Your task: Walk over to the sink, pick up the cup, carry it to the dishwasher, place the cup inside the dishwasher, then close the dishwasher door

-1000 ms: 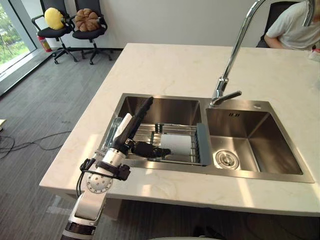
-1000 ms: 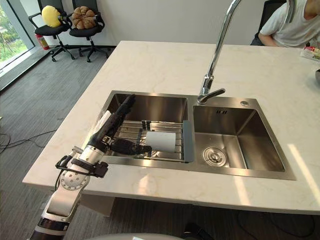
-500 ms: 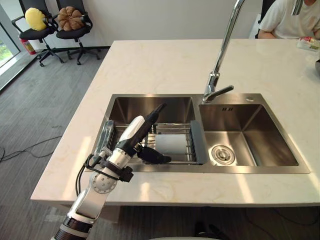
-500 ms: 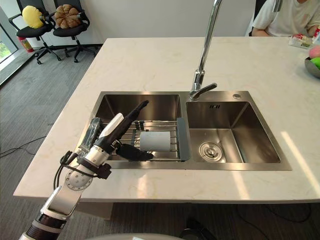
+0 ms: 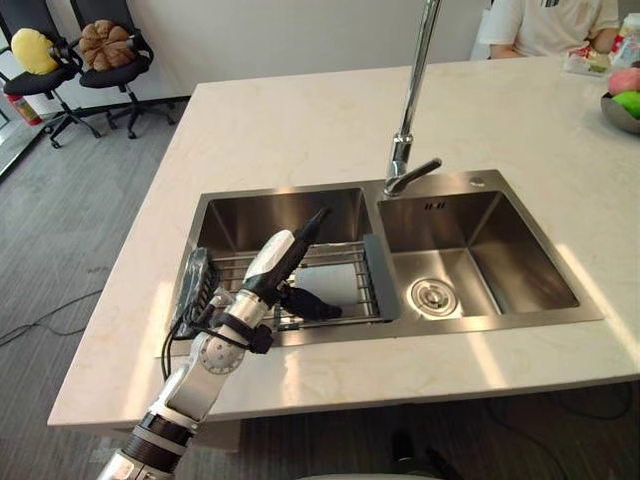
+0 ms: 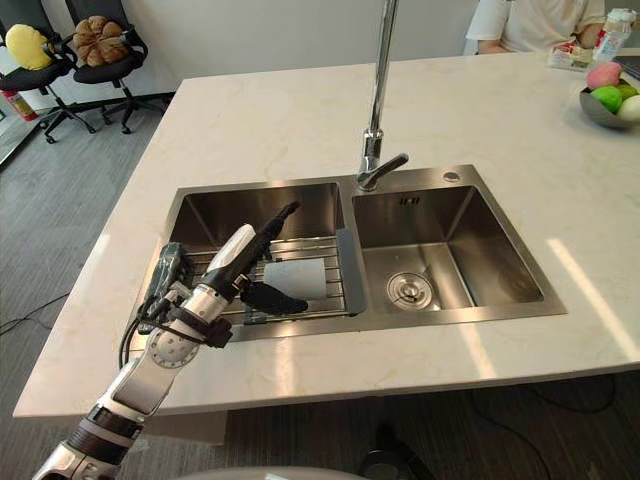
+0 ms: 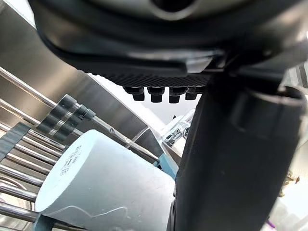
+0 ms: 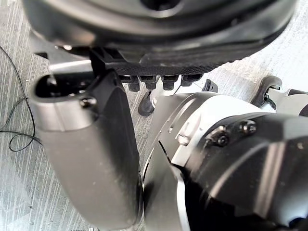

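cam shifted w/ my step-in; left hand (image 5: 265, 275) now nearer the cup (image 7: 96, 183) on the rack (image 5: 345, 252), fingers straight, no grip yet. r hand (image 8: 96, 144) relaxed.

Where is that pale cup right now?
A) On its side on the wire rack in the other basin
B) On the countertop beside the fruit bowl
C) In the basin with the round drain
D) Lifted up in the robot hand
A: the pale cup lies on its side on the metal wire rack across the steel sink's left basin, and the left robot hand beside it is open, not gripping it.
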You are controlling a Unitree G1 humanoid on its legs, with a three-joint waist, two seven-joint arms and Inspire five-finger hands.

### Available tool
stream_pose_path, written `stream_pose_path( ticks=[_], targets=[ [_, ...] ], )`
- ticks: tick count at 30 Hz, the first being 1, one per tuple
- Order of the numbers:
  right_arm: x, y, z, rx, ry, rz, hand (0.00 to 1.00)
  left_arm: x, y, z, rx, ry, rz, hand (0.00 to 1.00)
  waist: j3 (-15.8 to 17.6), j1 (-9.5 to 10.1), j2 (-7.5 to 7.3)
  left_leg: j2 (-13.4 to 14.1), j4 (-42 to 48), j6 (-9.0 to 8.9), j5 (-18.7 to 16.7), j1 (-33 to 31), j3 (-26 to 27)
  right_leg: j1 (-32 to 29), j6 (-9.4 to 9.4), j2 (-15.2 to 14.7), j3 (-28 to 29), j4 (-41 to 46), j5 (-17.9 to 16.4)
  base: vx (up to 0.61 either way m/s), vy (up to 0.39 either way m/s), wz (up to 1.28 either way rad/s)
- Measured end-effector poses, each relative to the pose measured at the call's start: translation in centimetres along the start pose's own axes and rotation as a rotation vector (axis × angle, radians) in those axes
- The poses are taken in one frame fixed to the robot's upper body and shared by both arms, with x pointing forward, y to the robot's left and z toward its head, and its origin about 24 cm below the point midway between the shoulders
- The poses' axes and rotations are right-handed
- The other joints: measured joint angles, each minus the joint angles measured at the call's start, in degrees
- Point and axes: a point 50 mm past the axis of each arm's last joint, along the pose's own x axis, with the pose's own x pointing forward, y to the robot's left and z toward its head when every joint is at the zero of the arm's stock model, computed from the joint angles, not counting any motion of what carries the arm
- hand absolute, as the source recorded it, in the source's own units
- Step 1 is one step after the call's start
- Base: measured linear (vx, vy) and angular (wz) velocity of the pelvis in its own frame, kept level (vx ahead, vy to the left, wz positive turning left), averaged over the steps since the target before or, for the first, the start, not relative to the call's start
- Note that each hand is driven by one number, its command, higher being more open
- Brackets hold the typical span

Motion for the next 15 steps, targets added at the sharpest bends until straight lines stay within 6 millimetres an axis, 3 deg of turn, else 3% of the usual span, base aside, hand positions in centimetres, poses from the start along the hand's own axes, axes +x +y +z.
stream_pose_path(
  ticks=[15],
  targets=[
    [-0.04,0.05,-0.06,0.016,-0.003,0.028,1.0,0.41,-0.17,-0.47,0.111,0.007,-0.133,1.0,0.0,-0.07,0.07,0.0,0.0,-0.04,-0.1,0.0,0.3,-0.2,0.02,0.0,0.2,0.3,0.0,-0.01,-0.005,-0.01]
  ],
)
